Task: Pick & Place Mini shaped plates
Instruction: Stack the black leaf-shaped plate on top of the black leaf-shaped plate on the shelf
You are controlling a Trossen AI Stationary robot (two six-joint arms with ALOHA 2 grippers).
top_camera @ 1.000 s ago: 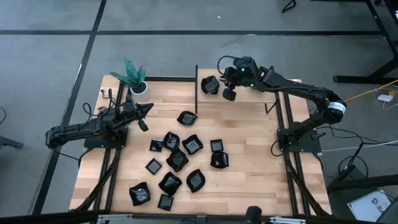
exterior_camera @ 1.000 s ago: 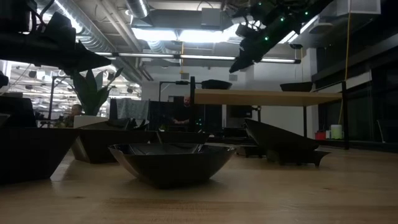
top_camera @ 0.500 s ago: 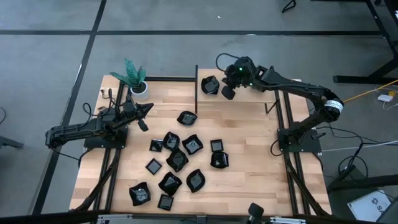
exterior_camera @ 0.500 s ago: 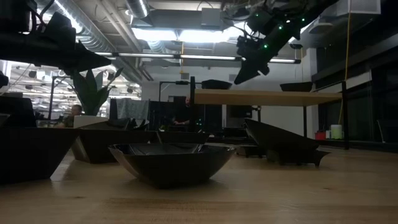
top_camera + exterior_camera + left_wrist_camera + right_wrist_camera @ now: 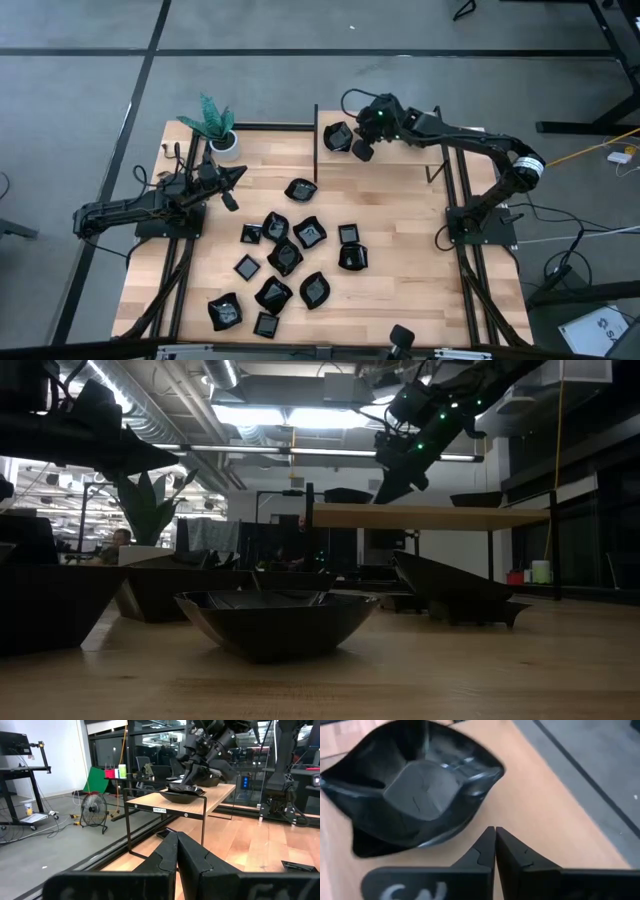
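Note:
One mini shaped plate (image 5: 415, 785), glossy black with a wavy rim, rests on the raised wooden shelf (image 5: 400, 152) at the table's far middle; it also shows in the high view (image 5: 337, 136). My right gripper (image 5: 494, 832) is shut and hovers just beside the plate's rim, slanting down over the shelf (image 5: 359, 151). Several more black plates (image 5: 285, 255) lie scattered on the table's near middle. My left gripper (image 5: 231, 198) waits shut and level at the table's left.
A white pot with a green plant (image 5: 224, 140) stands at the far left corner. The shelf stands on thin black legs (image 5: 316, 140). Bare wood lies between the shelf and the scattered plates, and along the table's right side.
My right gripper has sunk a little toward the shelf and shifted slightly toward the table's left, closer to the plate there, rolling somewhat as it went. The plate has stayed where it was.

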